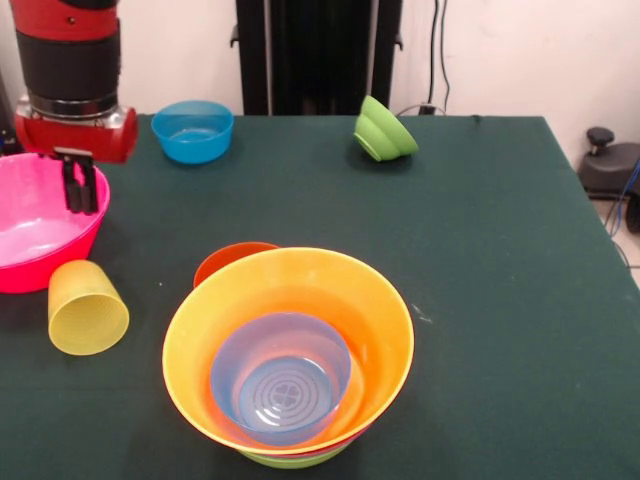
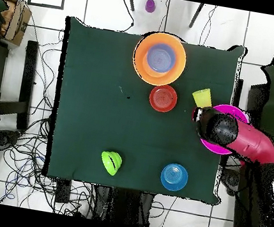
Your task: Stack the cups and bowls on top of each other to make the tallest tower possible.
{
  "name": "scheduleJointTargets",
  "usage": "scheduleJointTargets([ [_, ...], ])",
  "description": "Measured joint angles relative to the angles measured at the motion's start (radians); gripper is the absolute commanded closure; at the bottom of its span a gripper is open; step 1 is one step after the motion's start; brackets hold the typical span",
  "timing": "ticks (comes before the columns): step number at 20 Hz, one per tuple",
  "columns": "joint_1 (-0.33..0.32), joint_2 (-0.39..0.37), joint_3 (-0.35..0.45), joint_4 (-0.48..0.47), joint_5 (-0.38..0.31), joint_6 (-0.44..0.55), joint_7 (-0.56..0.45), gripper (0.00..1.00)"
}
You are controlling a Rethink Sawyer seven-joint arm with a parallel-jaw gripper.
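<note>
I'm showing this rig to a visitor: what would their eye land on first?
Most likely the tower at the near edge of the front view: a wide orange bowl with a purple bowl nested inside. Next, the red and black arm, its gripper hanging over the big pink bowl, with the yellow cup lying tipped beside that bowl.

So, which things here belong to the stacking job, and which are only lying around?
For the job:
- tower, purple bowl on top
- red-orange bowl
- yellow cup
- pink bowl, under the hand
- blue bowl
- tipped green bowl

Lying around:
- floor cables
- small purple object beyond the table
</note>
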State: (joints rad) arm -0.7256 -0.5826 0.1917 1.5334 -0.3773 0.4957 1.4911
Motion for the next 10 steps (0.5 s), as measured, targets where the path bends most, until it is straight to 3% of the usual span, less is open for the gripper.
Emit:
scheduleJointTargets([
  [1,0.007,0.006,-0.005,-0.001,0.000,-0.009,0.000,1.00],
  [2,0.015,0.013,-0.009,-0.002,0.000,-0.018,0.000,0.00],
  [10,0.015,0.035,-0.014,-0.002,0.001,-0.031,0.000,0.00],
])
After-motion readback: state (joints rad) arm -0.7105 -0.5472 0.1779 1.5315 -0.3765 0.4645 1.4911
